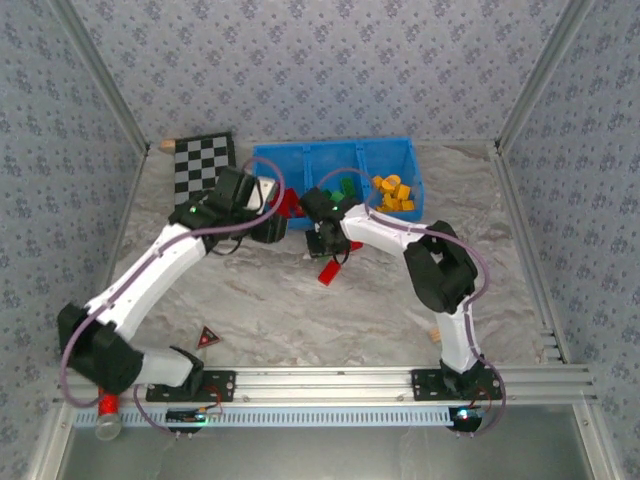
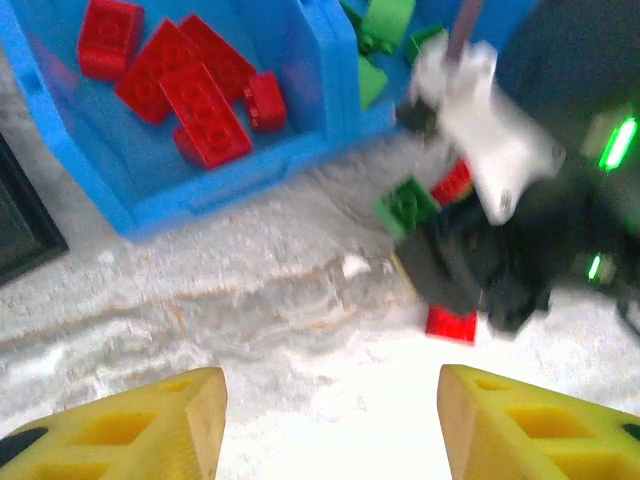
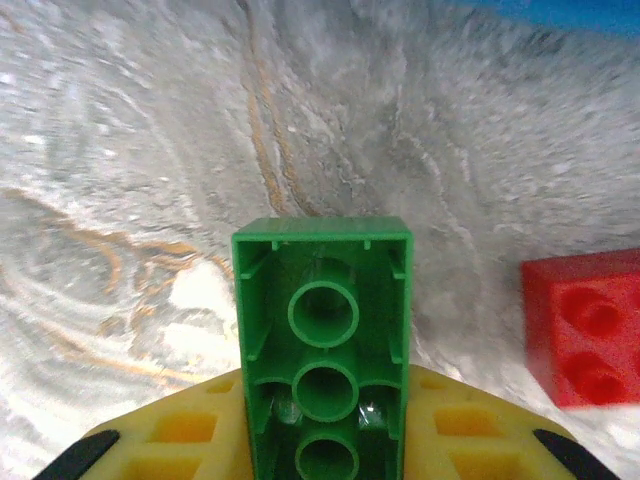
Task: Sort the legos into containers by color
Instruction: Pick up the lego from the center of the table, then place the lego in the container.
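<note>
One green studded plastic brick (image 3: 322, 330) pinched in right gripper (image 1: 326, 243), just before the blue three-compartment plastic tray (image 1: 330, 143). Left gripper (image 2: 330, 425) spread, empty. Step: pickup. Next, likely: carry over middle compartment (image 1: 345, 166), the green one, and release.

The tray (image 1: 268, 165) is blue; legos (image 1: 392, 192) red, green, orange.

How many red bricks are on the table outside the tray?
2: one brick on the near side of the right gripper, another tucked beside that arm. Others may be hidden.
</note>
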Controlling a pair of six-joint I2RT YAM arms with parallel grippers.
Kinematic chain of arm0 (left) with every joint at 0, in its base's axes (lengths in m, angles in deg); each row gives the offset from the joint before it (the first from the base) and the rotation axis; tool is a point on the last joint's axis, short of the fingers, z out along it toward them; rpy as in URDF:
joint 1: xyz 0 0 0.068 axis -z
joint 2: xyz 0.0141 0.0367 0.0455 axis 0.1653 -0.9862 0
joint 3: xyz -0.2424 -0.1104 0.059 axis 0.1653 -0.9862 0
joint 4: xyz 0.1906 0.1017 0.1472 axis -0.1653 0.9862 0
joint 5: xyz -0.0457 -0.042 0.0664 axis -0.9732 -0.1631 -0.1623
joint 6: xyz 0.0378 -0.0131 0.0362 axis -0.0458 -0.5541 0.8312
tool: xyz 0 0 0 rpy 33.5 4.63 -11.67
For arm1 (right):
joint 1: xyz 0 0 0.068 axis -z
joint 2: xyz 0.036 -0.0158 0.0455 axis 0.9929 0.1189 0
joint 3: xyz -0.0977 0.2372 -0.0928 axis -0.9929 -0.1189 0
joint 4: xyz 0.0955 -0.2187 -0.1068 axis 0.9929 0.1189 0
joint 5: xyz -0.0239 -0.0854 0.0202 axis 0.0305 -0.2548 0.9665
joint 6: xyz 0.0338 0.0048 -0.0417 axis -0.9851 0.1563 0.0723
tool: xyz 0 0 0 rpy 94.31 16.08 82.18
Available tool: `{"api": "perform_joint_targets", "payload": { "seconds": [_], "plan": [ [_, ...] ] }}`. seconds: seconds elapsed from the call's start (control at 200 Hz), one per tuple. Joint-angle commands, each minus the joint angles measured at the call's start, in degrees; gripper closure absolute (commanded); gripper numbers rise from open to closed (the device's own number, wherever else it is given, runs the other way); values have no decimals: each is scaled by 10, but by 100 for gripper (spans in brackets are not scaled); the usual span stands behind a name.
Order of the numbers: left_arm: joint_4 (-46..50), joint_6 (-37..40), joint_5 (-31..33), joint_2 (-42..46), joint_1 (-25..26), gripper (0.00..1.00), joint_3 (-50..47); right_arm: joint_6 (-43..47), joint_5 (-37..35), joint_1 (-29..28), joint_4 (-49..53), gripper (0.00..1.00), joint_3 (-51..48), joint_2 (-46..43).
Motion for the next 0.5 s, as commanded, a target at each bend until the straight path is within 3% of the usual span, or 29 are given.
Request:
{"api": "perform_joint_targets", "payload": {
  "seconds": [0.0,0.22,0.5],
  "plan": [
    [0,-1,20,58,19,41,-44,45,-22,13,41,73,50,-58],
    [-84,-25,34,119,78,38,-142,101,-35,53,68,72,131,-58],
    [-149,-14,58,63,159,32,-166,189,-75,81,68,71,247,39]
  ]
}}
